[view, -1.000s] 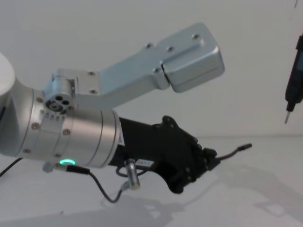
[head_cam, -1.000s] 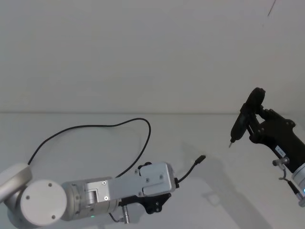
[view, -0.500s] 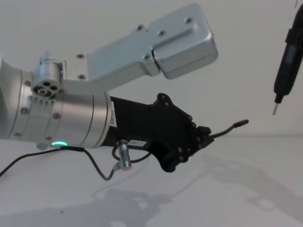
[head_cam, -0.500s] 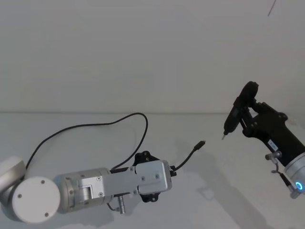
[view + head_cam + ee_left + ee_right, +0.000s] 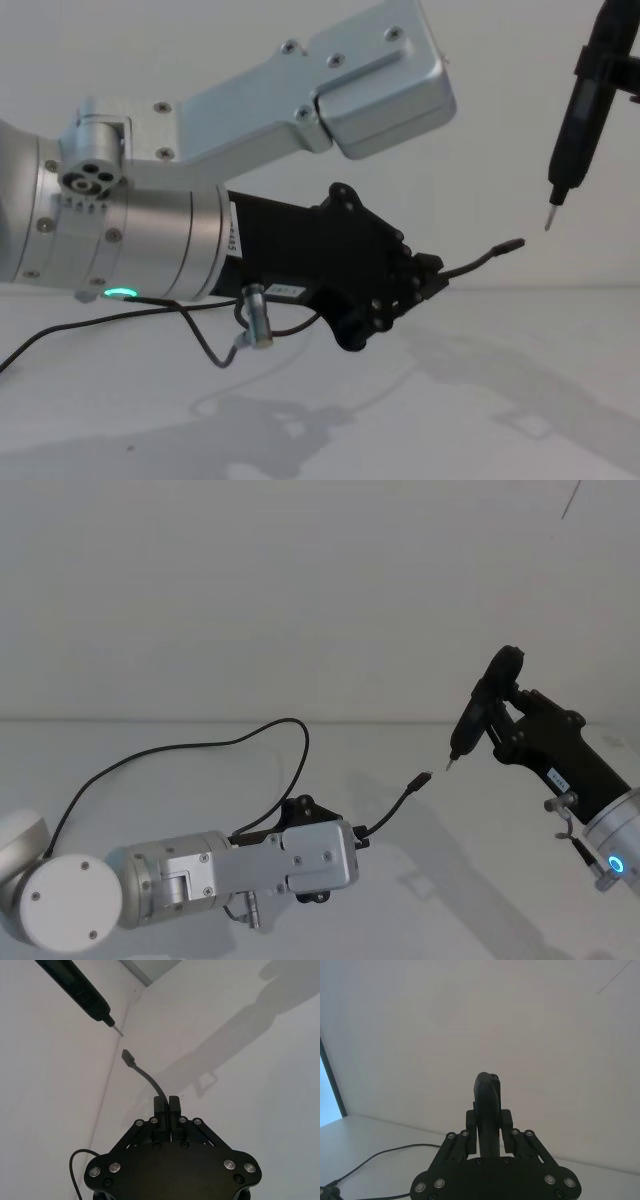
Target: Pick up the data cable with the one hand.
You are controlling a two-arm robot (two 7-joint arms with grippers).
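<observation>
I am holding the data cable (image 5: 145, 1074) clenched in the left gripper (image 5: 165, 1105) some way behind its plug, lifted above the table (image 5: 480, 880), its light, soft tail trailing, while the right gripper (image 5: 488, 1132) is grasping a pen-like tool (image 5: 478, 715).

Left gripper (image 5: 432, 277): black angular plastic, silver screws on linkage plates. Left wrist: thick silver cylinder, green ring light (image 5: 121, 294), boxy silver bracket with screws, short grey wire (image 5: 215, 345) with metal elbow connector. Right gripper (image 5: 500, 715): black, white label; silver wrist, blue light (image 5: 612, 862).
</observation>
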